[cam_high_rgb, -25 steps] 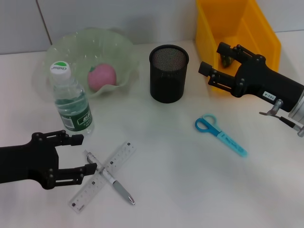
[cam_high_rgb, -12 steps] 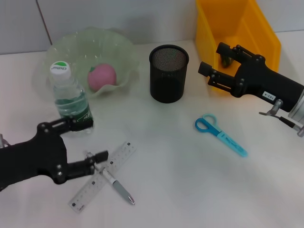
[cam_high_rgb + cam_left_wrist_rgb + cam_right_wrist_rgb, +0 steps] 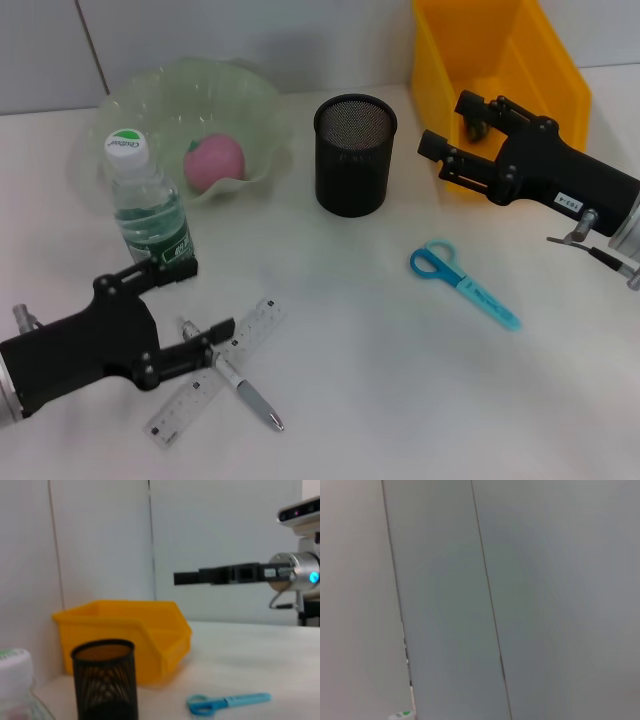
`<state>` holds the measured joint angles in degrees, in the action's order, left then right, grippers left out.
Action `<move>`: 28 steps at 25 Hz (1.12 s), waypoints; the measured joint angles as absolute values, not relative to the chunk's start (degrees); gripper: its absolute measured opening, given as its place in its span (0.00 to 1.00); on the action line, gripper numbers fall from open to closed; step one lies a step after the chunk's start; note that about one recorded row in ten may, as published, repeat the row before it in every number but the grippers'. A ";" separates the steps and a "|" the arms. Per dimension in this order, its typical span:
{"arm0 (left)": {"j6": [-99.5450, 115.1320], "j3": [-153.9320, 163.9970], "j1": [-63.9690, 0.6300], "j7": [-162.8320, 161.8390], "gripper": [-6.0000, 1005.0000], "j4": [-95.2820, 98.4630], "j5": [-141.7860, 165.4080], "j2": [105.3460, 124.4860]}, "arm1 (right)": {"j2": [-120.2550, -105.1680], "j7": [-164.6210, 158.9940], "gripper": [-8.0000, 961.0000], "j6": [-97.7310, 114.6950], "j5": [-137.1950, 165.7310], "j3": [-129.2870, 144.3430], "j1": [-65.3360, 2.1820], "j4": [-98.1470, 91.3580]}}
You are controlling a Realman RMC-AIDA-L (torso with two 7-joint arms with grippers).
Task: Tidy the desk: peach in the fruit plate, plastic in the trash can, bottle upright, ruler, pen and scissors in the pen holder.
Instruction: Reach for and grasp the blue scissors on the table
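White desk [image 3: 380, 400] carries everything. Yellow trash can [image 3: 500, 50] sits at the back right, a dark item inside, hard to identify. Pale green fruit plate [image 3: 180, 100] at back left with the pink peach [image 3: 214, 162] in it. Right gripper [image 3: 446, 137] hangs at the can's front edge, fingers spread apart, nothing held. Left gripper [image 3: 205, 303] is low at front left, fingers apart, one finger by the bottle base, the other over the ruler and pen. Black mesh pen holder [image 3: 355, 155] stands between plate and can. Bottle [image 3: 147, 212] upright, white cap, in front of the plate. Clear ruler [image 3: 255, 330] lies crossed with the pen [image 3: 250, 395]. Blue scissors [image 3: 462, 284] lie flat in front of the can.
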<state>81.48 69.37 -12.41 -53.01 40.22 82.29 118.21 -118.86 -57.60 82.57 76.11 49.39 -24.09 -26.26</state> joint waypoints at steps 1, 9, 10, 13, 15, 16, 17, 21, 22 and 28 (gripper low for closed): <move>81.58 69.35 -12.16 -54.41 0.78 41.33 83.65 118.15 | -118.66 -59.18 0.78 82.57 76.47 49.55 -23.83 -27.04; 81.82 69.39 -11.82 -58.58 0.78 44.00 87.48 118.29 | -118.83 -97.44 0.78 88.18 104.92 50.14 -22.48 -58.82; 81.82 69.39 -11.82 -58.58 0.78 44.00 87.48 118.29 | -118.83 -97.44 0.78 88.18 104.92 50.14 -22.48 -58.82; 82.13 69.61 -12.07 -58.72 0.78 44.05 87.50 118.46 | -118.84 -113.32 0.78 89.85 117.63 51.86 -24.43 -69.52; 82.23 69.62 -12.10 -58.72 0.78 44.05 87.49 118.48 | -118.70 -122.43 0.77 92.24 125.58 54.25 -26.46 -75.80; 82.44 69.64 -12.14 -58.73 0.78 44.06 87.40 118.49 | -118.64 -125.03 0.77 93.15 128.17 55.11 -27.27 -77.45; 82.48 69.70 -12.17 -58.74 0.78 44.07 87.33 118.49 | -118.59 -127.64 0.77 94.47 131.06 56.29 -28.38 -79.32; 82.55 69.88 -12.48 -58.75 0.78 44.07 87.15 118.60 | -118.65 -136.52 0.77 97.96 142.28 59.38 -33.50 -81.93; 82.56 69.87 -12.61 -58.75 0.78 44.04 87.14 118.62 | -118.75 -138.02 0.77 98.50 144.51 59.92 -34.71 -81.91; 82.71 69.87 -13.00 -59.08 0.78 43.75 87.04 118.68 | -118.85 -142.35 0.77 98.94 149.53 61.96 -38.52 -79.27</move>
